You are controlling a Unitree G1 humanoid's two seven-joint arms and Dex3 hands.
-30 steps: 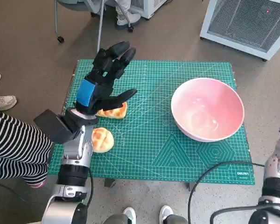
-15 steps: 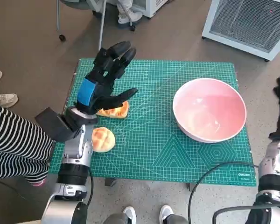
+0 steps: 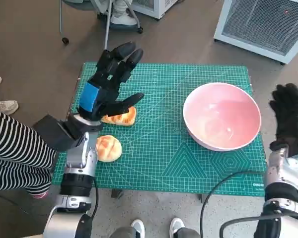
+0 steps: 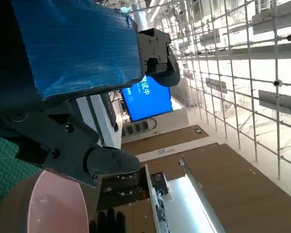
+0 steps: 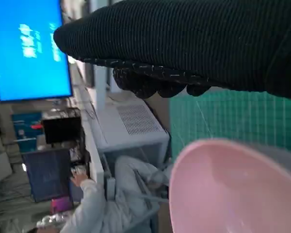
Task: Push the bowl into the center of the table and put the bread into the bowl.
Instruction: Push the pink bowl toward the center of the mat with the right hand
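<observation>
The pink bowl [image 3: 222,116] sits right of centre on the bench [image 3: 159,158]. Two bread rolls [image 3: 120,117] lie at left, under the spread, empty left robot hand [image 3: 108,84]. The right robot hand [image 3: 289,119] at the right edge seems empty, fingers apart.

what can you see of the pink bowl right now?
The pink bowl is wide and round, glossy like plastic or glazed ceramic, with a paler rim. It stands upright and empty on the right part of the green cutting mat, not yet centred. Nothing touches it: the right robot hand is raised just off its right side, fingers spread.
</observation>
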